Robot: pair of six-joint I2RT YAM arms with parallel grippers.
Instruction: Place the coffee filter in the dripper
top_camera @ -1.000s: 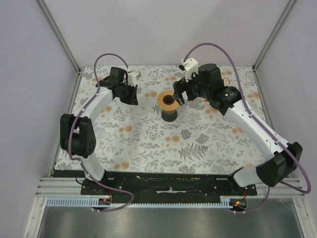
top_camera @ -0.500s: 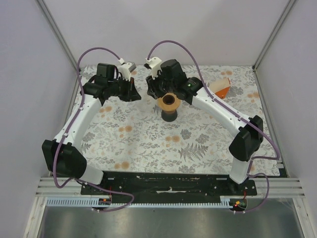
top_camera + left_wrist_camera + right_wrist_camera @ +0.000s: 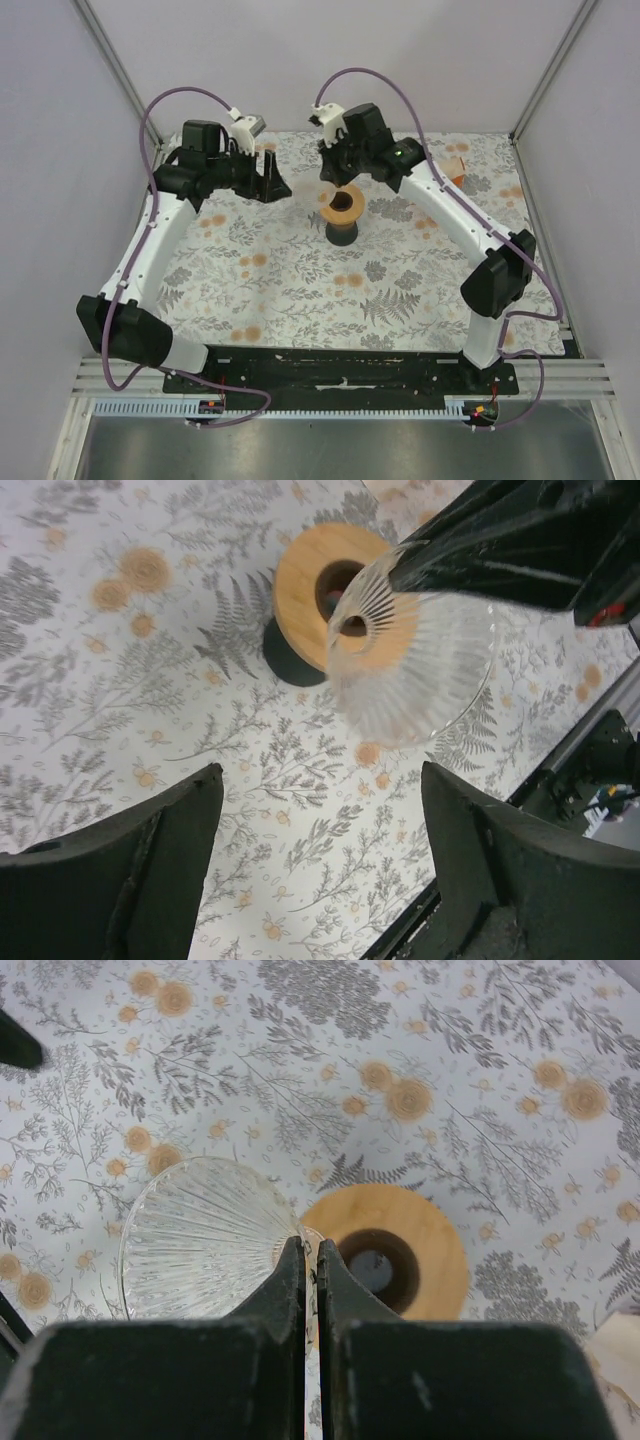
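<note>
The coffee filter is a pale, see-through ribbed cone, and my right gripper is shut on its wide rim. It hangs tilted just above and beside the dripper, a round orange-brown ring with a dark centre hole. From the left wrist, the filter overlaps the dripper, with the right gripper's fingers coming in from the upper right. My left gripper is open with nothing between its fingers, to the left of the filter. From above, the left gripper and right gripper flank the dripper.
The dripper stands on a dark base on the flowered tablecloth. An orange-and-white box lies at the back right, behind the right arm. White walls and metal posts close in the table's sides and back.
My right arm swung left over the dripper and its gripper shut on the filter's rim. My left gripper opened, let go and rose.
</note>
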